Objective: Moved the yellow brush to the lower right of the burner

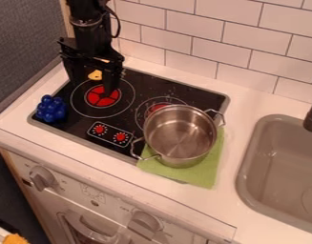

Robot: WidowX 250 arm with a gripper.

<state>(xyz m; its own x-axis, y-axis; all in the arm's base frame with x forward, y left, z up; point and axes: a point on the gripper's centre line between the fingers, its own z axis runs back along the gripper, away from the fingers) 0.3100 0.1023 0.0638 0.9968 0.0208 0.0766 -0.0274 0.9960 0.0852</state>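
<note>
Gripper [92, 89] over left burner [102, 96], jaws spread, unclenched; yellow brush [95, 75] seen between them, toward burner's far side; blue bristly object [51, 108] at cooktop's [81, 126] left; steel pot [180, 135] partly over green cloth [206, 167].

Tiny print on the oven panel [72, 190] — too small for certainty.

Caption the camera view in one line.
Black gripper over stovetop; blue cluster at left, steel pot partly on green cloth.
</note>
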